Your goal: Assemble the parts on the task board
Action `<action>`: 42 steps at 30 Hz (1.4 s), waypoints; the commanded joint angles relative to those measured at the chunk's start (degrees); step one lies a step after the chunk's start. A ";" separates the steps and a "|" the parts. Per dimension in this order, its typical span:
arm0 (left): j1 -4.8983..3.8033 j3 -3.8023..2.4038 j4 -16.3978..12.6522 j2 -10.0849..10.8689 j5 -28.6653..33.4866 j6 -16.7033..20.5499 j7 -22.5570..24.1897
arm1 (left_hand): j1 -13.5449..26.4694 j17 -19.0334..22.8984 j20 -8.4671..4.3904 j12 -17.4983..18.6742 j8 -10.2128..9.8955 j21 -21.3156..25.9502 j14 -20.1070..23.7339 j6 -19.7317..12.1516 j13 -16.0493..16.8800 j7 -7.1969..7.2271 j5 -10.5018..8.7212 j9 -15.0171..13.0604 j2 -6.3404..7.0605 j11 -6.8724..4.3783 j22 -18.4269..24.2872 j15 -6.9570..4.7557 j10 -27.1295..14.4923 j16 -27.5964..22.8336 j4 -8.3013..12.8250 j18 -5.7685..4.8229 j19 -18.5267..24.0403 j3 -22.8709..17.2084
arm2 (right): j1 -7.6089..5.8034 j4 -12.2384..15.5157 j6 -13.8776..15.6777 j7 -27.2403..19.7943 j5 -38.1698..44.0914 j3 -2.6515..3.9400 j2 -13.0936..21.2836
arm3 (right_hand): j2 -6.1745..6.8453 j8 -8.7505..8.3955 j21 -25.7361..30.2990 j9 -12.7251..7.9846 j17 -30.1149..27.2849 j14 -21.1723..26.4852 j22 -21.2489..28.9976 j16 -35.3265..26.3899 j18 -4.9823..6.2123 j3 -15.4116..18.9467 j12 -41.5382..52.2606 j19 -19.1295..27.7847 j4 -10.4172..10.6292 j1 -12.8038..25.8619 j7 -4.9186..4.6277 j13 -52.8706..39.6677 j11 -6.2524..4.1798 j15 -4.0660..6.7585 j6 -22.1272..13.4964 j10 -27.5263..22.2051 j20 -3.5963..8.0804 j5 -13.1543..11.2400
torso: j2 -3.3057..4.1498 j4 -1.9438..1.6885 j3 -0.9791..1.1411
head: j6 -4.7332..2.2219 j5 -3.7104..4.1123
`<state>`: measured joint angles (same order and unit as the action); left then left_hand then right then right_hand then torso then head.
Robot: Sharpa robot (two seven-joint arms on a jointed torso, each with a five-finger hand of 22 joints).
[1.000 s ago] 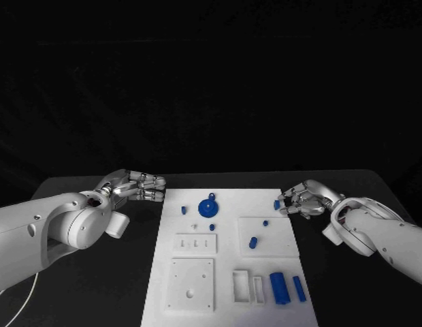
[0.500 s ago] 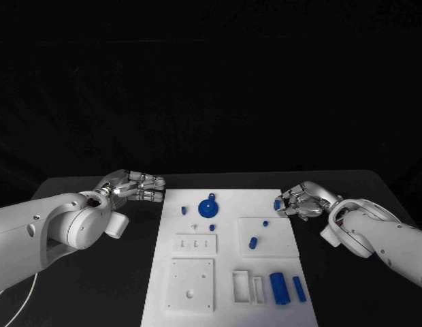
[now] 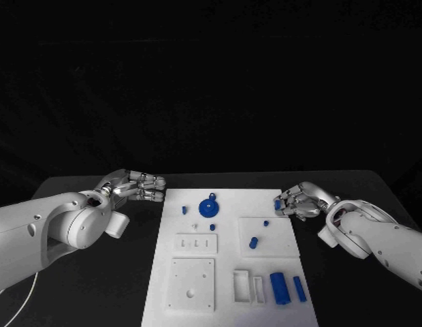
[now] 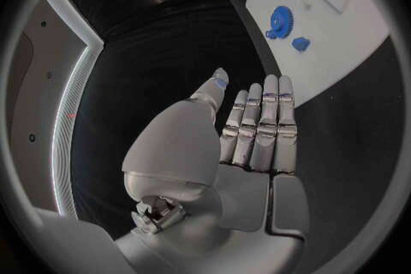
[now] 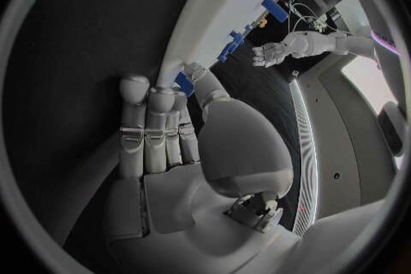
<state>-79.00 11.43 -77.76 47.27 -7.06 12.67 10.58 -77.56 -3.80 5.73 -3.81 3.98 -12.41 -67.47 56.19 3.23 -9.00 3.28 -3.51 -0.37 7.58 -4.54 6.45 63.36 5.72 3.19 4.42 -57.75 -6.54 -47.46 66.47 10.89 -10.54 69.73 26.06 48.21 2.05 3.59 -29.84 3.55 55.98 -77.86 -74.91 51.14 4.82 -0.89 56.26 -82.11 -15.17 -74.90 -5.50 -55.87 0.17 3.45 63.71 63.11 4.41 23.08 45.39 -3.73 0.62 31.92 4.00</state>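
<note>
Pickup looks to be the step in hand, at the board's right edge. At the left of the head frame, the left hand (image 3: 133, 185) hovers over the black table (image 3: 93, 272) beside the task board (image 3: 226, 300), fingers curled in on nothing. The board is a flat, matte white plate in mid-frame; near its top stands a blue gear (image 3: 208, 208), toothed and round, with small blue pegs close by. Two blue bars (image 3: 286, 287) lie smooth and oblong at its lower right. At right of centre, the right hand (image 3: 299, 201) reaches the board's edge, thumb and a fingertip closing on a small blue peg (image 3: 278, 204); whether it is firmly pinched I cannot tell. Next comes a firm pinch and a clean lift.
</note>
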 commanded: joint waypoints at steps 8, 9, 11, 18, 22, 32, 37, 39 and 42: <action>-0.01 -0.04 0.02 -0.09 -0.32 -1.11 0.11 | -0.16 0.06 -0.38 0.33 -0.14 -0.21 0.25 0.00 0.08 0.10 0.54 -0.09 -0.21 0.03 -0.13 -0.20 -0.10 0.10 0.73 -1.05 0.21 -0.89 | 0.78 -0.29 0.37 0.96 1.30 -0.33 -0.52 | -0.63 -0.04 -0.22 0.05 0.19 -0.39 -3.09 0.44 0.94 -0.93 0.42 -0.47 0.54 1.21 0.69 -0.20 -0.48 0.30 2.31 0.59 0.29 -0.74 | 0.03 0.02 -0.02 | 0.11 -0.27; -0.01 -0.04 0.02 -0.09 -0.34 -1.12 0.09 | -0.16 0.06 -0.38 0.33 -0.14 -0.21 0.25 0.00 0.08 0.10 0.54 -0.09 -0.21 0.03 -0.13 -0.20 -0.10 0.10 0.73 -1.05 0.21 -0.89 | 0.80 -0.30 0.42 0.97 1.33 -0.33 -0.55 | -0.63 -0.06 -0.22 0.05 0.18 -0.39 -3.08 0.42 0.92 -0.99 0.46 -0.49 0.55 1.27 0.73 -0.24 -0.52 0.33 2.49 0.63 0.32 -0.75 | 0.05 0.00 -0.02 | 0.10 -0.24; -0.01 -0.04 0.04 -0.11 -0.39 -1.17 0.05 | -0.19 0.06 -0.38 0.32 -0.15 -0.23 0.24 -0.01 0.08 0.07 0.60 -0.09 -0.21 0.04 -0.14 -0.21 -0.10 0.10 0.82 -1.04 0.22 -0.98 | 0.87 -0.34 0.58 1.00 1.43 -0.33 -0.64 | -0.86 -0.03 -0.31 0.07 0.22 -0.43 -3.10 0.45 0.85 -1.26 0.48 -0.53 0.60 1.31 0.94 -0.28 -0.64 0.41 3.22 0.67 0.40 -1.08 | 0.03 0.00 -0.02 | 0.13 -0.23; 0.00 -0.03 0.06 -0.07 -0.45 -1.21 -0.03 | 0.04 0.06 -0.39 0.32 -0.14 -0.39 0.25 0.00 0.08 0.08 0.68 -0.09 -0.16 0.05 -0.20 -0.20 -0.11 0.05 1.12 -1.04 0.33 -1.45 | 1.10 -0.56 1.63 0.98 1.61 -0.33 -0.84 | -1.46 -0.04 -0.52 0.17 0.45 -0.59 -3.14 0.54 0.57 -4.09 0.64 -0.66 0.76 1.44 1.46 -0.58 -0.99 0.68 5.20 0.84 0.73 -4.46 | -0.01 0.04 -0.03 | 0.21 -0.17; 0.00 -0.03 0.03 -0.08 -0.52 -1.37 -0.11 | 0.08 0.05 -0.41 0.31 -0.14 -0.47 0.18 0.02 0.08 0.08 0.70 -0.10 -0.25 0.02 -0.22 -0.23 -0.01 0.09 1.16 -1.02 0.33 -1.61 | 1.15 -0.48 2.57 0.91 1.64 -0.33 -0.93 | -1.65 -0.03 -0.80 0.18 0.62 -0.71 -3.19 0.67 0.53 -6.04 0.74 -0.77 1.19 1.62 1.56 -0.77 -1.07 0.76 5.52 1.00 0.80 -5.25 | -0.02 0.08 -0.04 | 0.24 -0.22; -0.04 -0.06 -0.26 -0.06 -1.45 -2.25 -0.97 | 0.22 -0.09 -1.82 0.28 -0.16 -2.42 -2.86 0.61 0.07 0.48 0.78 -0.11 -0.66 -1.04 -1.17 -1.72 2.73 2.55 1.09 -1.15 -1.62 -2.66 | 1.17 0.85 4.67 1.80 1.91 -0.33 -1.31 | -0.67 -0.01 -1.80 0.21 1.00 -0.98 -3.33 0.87 0.49 -14.74 0.87 -0.96 2.02 2.08 1.57 -1.13 -1.20 0.89 6.29 1.51 0.96 -10.69 | -0.08 0.41 0.04 | 0.03 -0.22; -0.10 -0.19 -0.45 -0.45 -1.62 -2.60 -2.97 | 0.65 -1.57 -4.26 0.24 -0.14 -6.75 -8.79 1.29 0.11 0.87 0.67 -0.13 -0.49 -2.10 -3.56 -4.20 4.94 8.43 0.86 -1.21 -5.47 -2.72 | 0.96 2.51 4.57 3.40 2.96 -0.15 -1.23 | 0.06 -0.01 -1.96 0.22 1.15 -1.09 -3.35 0.95 0.49 -16.14 0.87 -1.00 2.89 1.78 1.60 -1.22 -1.21 0.92 6.44 1.61 0.98 -11.70 | -0.34 0.62 -0.31 | -0.22 -0.49; -0.24 -0.24 -0.53 -0.68 -1.60 -2.70 -4.28 | 1.29 -4.07 -5.82 0.24 -0.13 -10.08 -13.46 1.70 0.14 1.25 0.49 -0.14 -0.25 -2.93 -5.42 -5.85 6.37 13.71 0.47 -1.15 -8.53 -2.22 | 0.48 3.33 4.29 4.39 3.59 -0.05 -1.21 | -0.01 -0.03 -2.08 0.20 1.20 -1.14 -3.36 1.01 0.48 -16.57 0.75 -1.05 3.28 1.83 1.64 -1.11 -1.23 0.91 6.34 1.57 0.98 -13.95 | -0.59 0.59 -0.53 | -0.18 -0.50; -0.84 -0.29 -0.70 -1.02 -1.80 -3.12 -6.75 | 1.91 -15.26 -8.93 0.17 -0.23 -20.29 -8.84 2.46 1.09 1.88 0.31 -0.15 0.02 -3.98 -12.62 -7.60 8.38 31.65 -0.95 -3.24 -7.22 -1.80 | -0.83 4.79 3.79 6.10 4.89 0.04 -1.43 | 0.87 0.01 -2.42 0.22 1.50 -1.31 -3.41 1.32 0.44 -18.72 0.67 -1.19 4.47 1.76 1.56 -1.05 -1.21 0.92 6.29 1.59 1.00 -16.32 | -1.11 0.62 -0.81 | -0.04 -0.53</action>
<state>-79.53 11.26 -78.24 46.43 -8.41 11.08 7.19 -75.93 -17.18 -2.71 -3.59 3.98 -31.13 -77.65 58.49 3.80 -7.09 3.76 -3.69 -0.49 3.62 -16.03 -0.89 71.48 34.45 2.44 1.73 -65.50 -8.35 -47.92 70.63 15.67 -7.19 72.12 25.99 46.94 2.59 3.39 -32.06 3.64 57.43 -78.69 -74.91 52.27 5.29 -19.12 56.98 -83.02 -10.91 -73.15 -3.70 -56.97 -1.06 4.28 69.56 64.34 5.11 7.04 44.83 -3.16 0.17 31.72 3.52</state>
